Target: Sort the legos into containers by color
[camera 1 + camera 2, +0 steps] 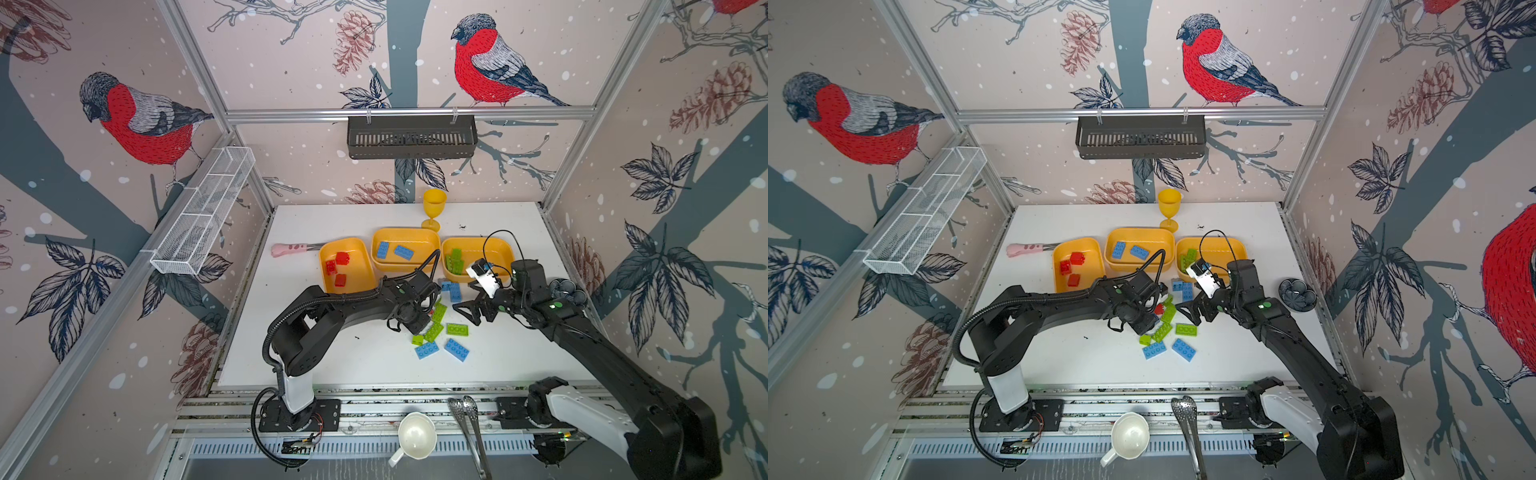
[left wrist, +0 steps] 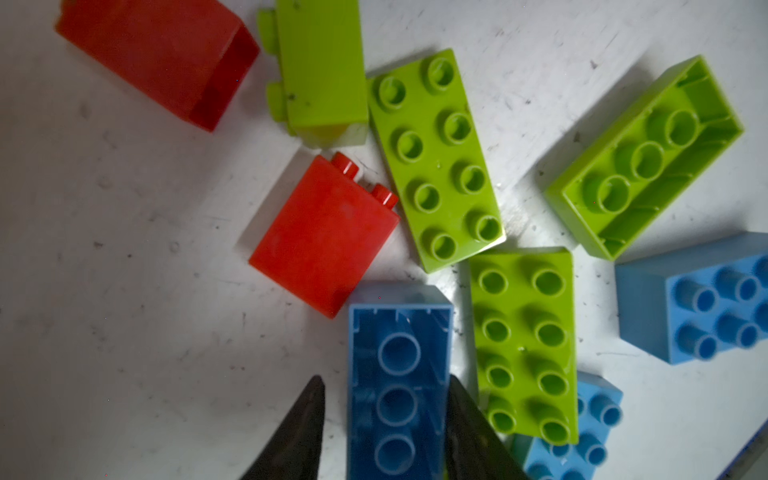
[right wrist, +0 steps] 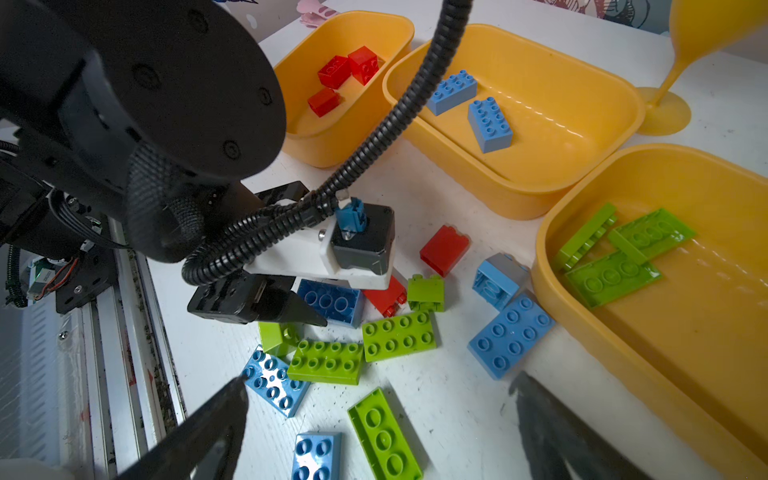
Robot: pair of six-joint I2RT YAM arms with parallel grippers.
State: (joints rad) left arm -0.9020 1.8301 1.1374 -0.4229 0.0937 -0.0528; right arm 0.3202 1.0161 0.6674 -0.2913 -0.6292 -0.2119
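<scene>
Blue brick: it is laid hollow side up on the bench, at the edge of the loose pile. A red brick is at one end and a green brick is just beside one long side.
How it handles: it is judged to be light, hard and smooth. It will not be bent by a squeeze, but it could be slipped out if pinched near a corner.
Where to hold: it is best taken across the two long sides, near the middle.
Left gripper: the fingers are set on either side of the blue brick. One is touching, and a thin strip of bench is seen beside the other, so nothing is clamped yet.
Left arm: it is stretched low across to the pile, with the wrist pointed down.
Right gripper: the fingers are held wide apart above the pile, with nothing between them.
Trays: reds are kept in the left tray, blues in the middle tray and greens in the right tray.
</scene>
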